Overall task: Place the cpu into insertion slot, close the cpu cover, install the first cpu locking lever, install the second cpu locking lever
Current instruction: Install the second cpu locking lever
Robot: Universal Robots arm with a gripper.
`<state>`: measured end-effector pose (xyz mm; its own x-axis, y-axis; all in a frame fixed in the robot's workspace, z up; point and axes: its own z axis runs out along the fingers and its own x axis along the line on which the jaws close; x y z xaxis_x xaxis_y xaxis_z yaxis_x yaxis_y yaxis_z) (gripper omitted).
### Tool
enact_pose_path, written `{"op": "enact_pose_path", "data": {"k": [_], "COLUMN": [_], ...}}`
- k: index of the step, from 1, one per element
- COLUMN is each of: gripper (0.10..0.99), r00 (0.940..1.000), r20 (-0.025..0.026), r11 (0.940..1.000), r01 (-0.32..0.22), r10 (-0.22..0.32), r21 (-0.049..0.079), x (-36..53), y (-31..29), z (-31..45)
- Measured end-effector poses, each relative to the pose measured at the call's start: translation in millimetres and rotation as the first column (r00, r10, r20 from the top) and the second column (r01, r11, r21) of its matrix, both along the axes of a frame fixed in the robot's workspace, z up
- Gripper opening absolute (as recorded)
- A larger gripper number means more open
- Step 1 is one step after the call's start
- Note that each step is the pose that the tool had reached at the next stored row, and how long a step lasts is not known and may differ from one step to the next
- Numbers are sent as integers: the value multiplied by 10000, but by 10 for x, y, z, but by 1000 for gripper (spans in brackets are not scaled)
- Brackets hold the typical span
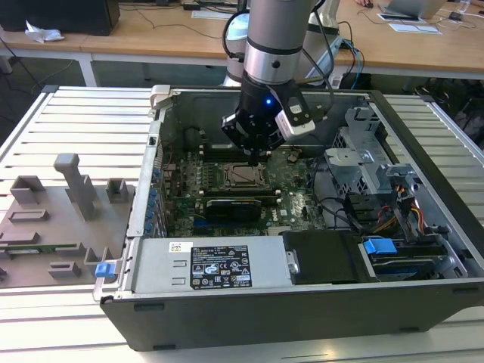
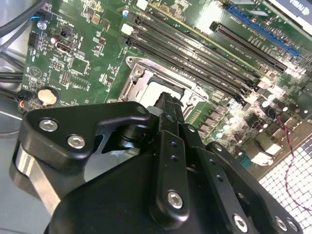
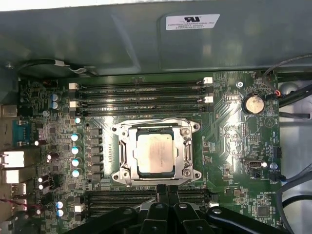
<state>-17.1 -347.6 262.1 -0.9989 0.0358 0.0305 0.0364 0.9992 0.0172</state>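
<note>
Evidently memory slots [image 3: 141,97] flank cpu [image 3: 154,152], cover [image 3: 187,156] down.

**Supervisor:** Report all legible markings.

**Operator:** From my station, the exterior view gives me a large label [image 1: 219,274] with black panels and rows of certification symbols. It sits on the grey power supply housing [image 1: 162,281]. None of its lines can be made out. A small pale sticker [image 1: 175,247] sits just to the left of it, and its print is too fine to make out.

**Supervisor:** And the wrist views?

**Operator:** In the first wrist view I see a white label [image 3: 192,21] with black print on the case wall [image 3: 97,39]. The cpu [image 3: 154,154] top shows only faint marks. In the second wrist view, a white triangle sign [image 2: 33,70] is printed on the motherboard [image 2: 92,58].
</note>
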Motion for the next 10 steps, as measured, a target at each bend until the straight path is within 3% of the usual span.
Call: {"op": "enact_pose_path", "data": {"k": [10], "gripper": [106], "r00": [10000], "r20": [-1], "r11": [10000], "r01": [0], "r10": [0], "r21": [9], "x": [0], "y": [-111], "z": [-4]}}
